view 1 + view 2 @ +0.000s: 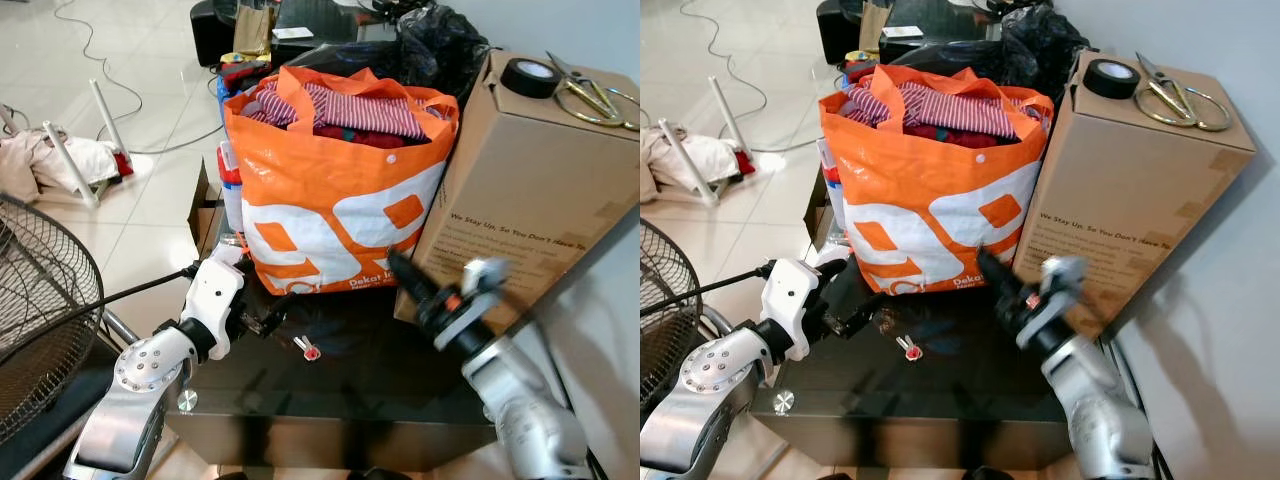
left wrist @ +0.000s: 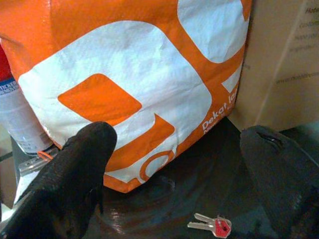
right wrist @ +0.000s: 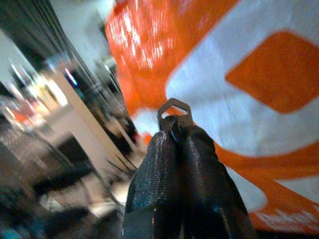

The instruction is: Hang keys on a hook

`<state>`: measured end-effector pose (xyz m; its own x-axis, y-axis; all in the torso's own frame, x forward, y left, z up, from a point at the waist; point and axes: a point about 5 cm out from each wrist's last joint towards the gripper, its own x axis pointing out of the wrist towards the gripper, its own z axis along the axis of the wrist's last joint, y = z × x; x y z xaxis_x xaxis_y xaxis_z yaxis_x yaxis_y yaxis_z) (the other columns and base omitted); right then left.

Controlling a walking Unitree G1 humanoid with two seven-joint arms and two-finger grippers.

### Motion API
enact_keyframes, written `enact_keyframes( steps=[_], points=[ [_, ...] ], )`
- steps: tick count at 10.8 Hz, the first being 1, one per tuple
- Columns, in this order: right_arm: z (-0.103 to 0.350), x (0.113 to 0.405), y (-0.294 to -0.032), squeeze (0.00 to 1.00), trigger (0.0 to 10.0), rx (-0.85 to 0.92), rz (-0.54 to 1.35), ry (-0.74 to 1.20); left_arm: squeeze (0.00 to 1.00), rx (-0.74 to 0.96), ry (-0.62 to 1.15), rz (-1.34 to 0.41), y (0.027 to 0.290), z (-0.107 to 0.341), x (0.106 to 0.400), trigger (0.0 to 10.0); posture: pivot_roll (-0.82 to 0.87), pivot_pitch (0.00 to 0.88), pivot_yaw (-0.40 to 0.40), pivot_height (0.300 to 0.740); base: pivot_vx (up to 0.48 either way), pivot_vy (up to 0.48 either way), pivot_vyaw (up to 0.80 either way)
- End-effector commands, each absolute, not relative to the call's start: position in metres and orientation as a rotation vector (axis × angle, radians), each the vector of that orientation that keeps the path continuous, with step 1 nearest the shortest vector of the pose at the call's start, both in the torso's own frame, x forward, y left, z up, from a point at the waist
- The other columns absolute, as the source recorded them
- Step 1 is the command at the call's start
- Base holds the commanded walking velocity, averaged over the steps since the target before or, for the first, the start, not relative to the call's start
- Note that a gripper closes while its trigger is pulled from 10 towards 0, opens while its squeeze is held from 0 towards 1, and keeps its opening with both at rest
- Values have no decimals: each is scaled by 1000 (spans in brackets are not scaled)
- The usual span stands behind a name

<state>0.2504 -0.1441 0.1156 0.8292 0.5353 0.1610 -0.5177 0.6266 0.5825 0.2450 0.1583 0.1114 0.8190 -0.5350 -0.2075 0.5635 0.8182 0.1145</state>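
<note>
Silver keys (image 2: 210,225) w/ a red tag were seen lying flat on the dark glossy table (image 1: 400,390), between wide-spread left gripper (image 2: 179,164) fingers, while a small metal piece (image 3: 174,112) was pinched by the right gripper (image 3: 177,130) nr the orange bag (image 1: 330,190).

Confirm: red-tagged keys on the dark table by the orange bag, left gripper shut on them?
Not quite. The left gripper is open: the left wrist view shows its fingers spread, with the red-tagged keys lying free on the dark table by the orange bag.
</note>
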Motion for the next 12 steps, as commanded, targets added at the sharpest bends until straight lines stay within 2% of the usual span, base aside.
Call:
enact_keyframes(
  steps=[1, 2, 3, 4, 5, 6, 9, 12],
  points=[
    [124, 249, -149, 0, 0, 734, 602, -2, 173, 171, 166, -587, 158, 112, 245, 10000, -25, 0, -31, 740, 0, 0, 0],
    [122, 249, -149, 0, 0, 698, 578, 8, 176, 172, 139, -535, 161, 114, 247, 10000, -28, 0, -29, 740, 0, 0, 0],
    [112, 251, -150, 0, 0, 540, 513, 53, 176, 185, 129, -462, 165, 114, 249, 10000, -33, 0, -25, 740, 0, 0, 0],
    [96, 255, -158, 0, 9882, 415, 368, 139, 180, 197, 117, -412, 167, 112, 250, 10000, -34, 0, -28, 740, 0, 0, 0],
    [83, 255, -167, 0, 10000, 209, 263, 212, 180, 203, 110, -370, 167, 111, 251, 10000, -33, 0, -31, 740, 0, 0, 0],
    [80, 254, -167, 0, 10000, 155, 240, 227, 184, 197, 112, -358, 167, 110, 251, 10000, -32, 0, -32, 740, 0, 0, 0],
    [71, 252, -166, 0, 10000, 73, 126, 254, 180, 209, 112, -351, 165, 107, 249, 10000, -23, 0, -49, 740, 0, 0, 0],
    [72, 254, -169, 0, 10000, -16, 129, 246, 180, 209, 116, -349, 163, 104, 247, 10000, -21, 0, -58, 740, -308, 0, 0]
  ],
)
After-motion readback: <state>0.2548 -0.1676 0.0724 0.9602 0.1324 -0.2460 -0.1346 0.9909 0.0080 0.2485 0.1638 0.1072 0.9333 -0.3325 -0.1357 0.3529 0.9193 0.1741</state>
